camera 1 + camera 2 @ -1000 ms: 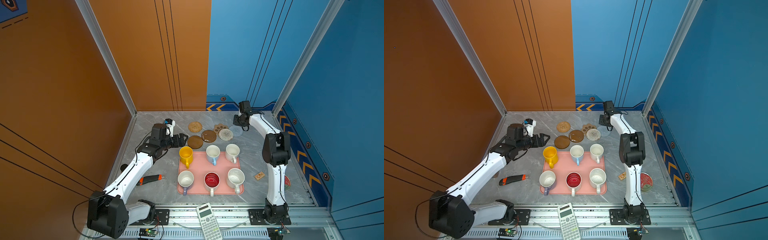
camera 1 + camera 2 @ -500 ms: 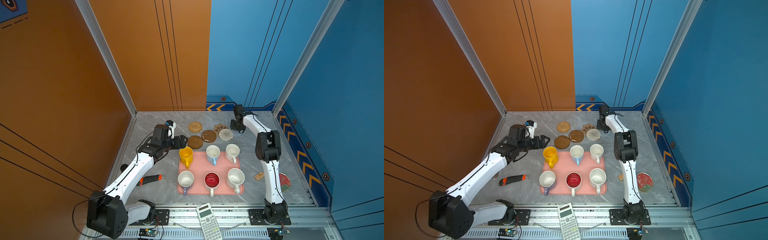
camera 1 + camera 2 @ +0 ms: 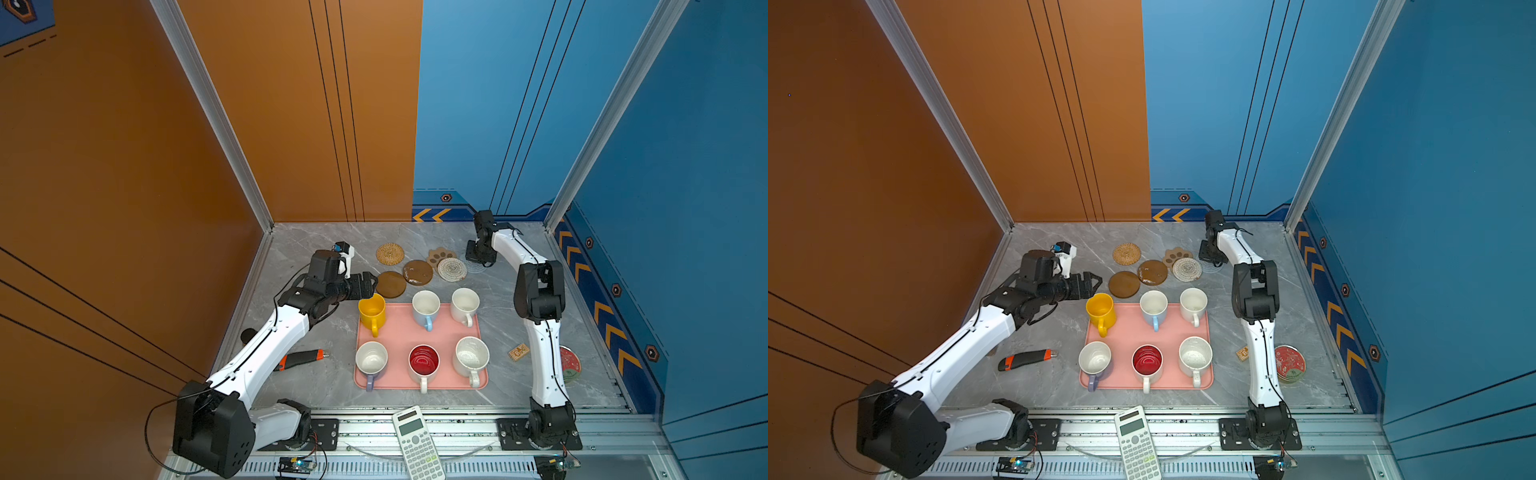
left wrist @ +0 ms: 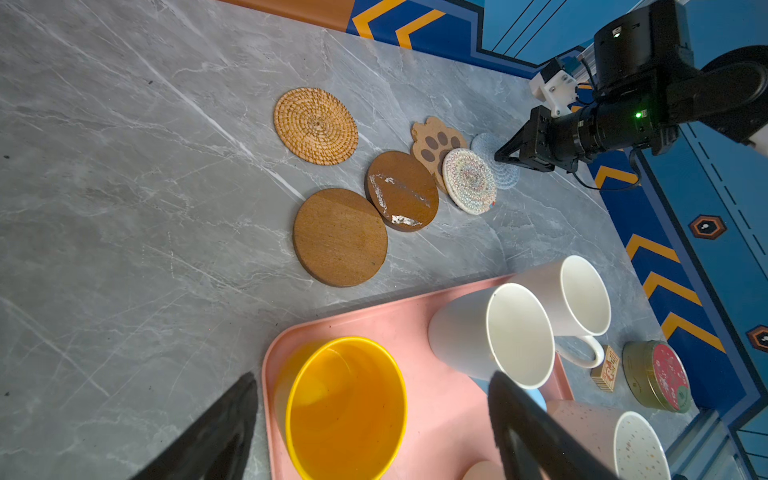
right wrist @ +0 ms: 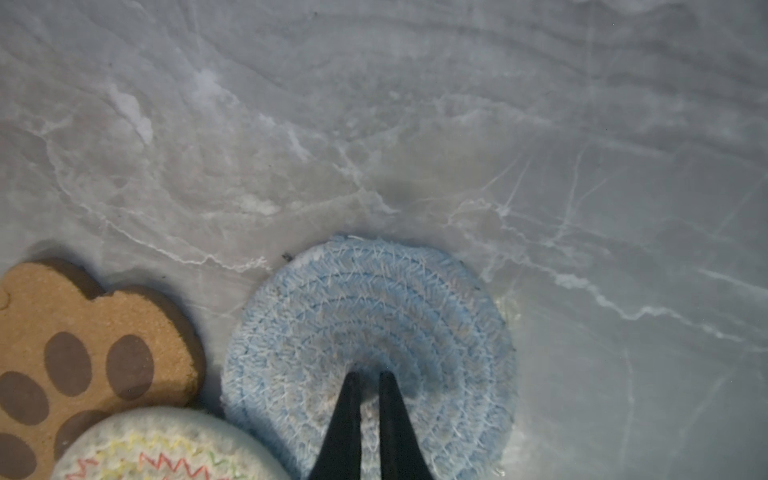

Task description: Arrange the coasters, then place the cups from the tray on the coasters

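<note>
Since a second ago, the right gripper (image 5: 366, 374) has been brought in toward the far right corner of the tray (image 3: 399, 332), and its jaws have been drawn together. They are now nearly shut, with the tips set on the middle of the pale-blue coaster (image 5: 370, 307). Whether any weave is pinched cannot be told. The left gripper (image 3: 1096, 284) has been eased nearer the tray's far left corner. It is held wide and aimed at the yellow cup (image 3: 372, 309), which is not gripped.

The pale-blue coaster is judged light, soft and floppy. It would likely be dragged easily over the smooth marble by a pressed tip. For a lift, its free rim, on the side away from the white woven coaster (image 3: 451, 269), would be better pinched. The cups look glazed, so they are judged stiff, heavier, slick and breakable, and are best taken by the wall at the rim or by the handle.

Six coasters are counted, all beyond the tray's far edge:
- the pale-blue coaster
- the white woven coaster
- the paw coaster (image 3: 440, 254)
- two dark brown discs (image 3: 390, 284) (image 3: 417, 272)
- the tan woven disc (image 3: 390, 253)

Six cups are counted, all on the tray in two rows of three:
- the yellow cup
- the light-blue cup (image 3: 425, 303)
- the plain white cup (image 3: 464, 301)
- the lilac cup (image 3: 371, 359)
- the red-inside cup (image 3: 423, 360)
- the speckled cup (image 3: 471, 357)

No cup has yet been set on a coaster.
</note>
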Robot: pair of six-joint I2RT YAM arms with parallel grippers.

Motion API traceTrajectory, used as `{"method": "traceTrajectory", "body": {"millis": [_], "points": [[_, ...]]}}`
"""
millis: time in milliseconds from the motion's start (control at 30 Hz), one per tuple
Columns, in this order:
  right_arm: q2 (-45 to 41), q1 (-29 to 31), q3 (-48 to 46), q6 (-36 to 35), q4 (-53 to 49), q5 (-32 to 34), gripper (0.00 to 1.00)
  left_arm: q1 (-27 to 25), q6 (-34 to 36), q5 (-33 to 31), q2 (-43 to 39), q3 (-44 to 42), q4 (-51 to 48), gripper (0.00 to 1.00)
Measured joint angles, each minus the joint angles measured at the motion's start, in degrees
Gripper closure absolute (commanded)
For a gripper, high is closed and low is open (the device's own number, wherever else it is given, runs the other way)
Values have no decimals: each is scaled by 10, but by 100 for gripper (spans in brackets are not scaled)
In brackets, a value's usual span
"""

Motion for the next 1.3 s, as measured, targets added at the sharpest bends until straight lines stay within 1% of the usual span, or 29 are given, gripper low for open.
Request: {"method": "traceTrajectory", "body": {"millis": [533, 1033, 1300], "points": [[-106, -30, -172, -3, 9, -1, 92, -5, 0, -2, -23, -17, -8, 12], [-142, -53, -228, -11, 9, -2, 93, -7, 0, -4, -30, -22, -8, 13], [-147, -66, -234, -18, 9, -12, 94, -8, 0, -4, -33, -24, -9, 13]]}}
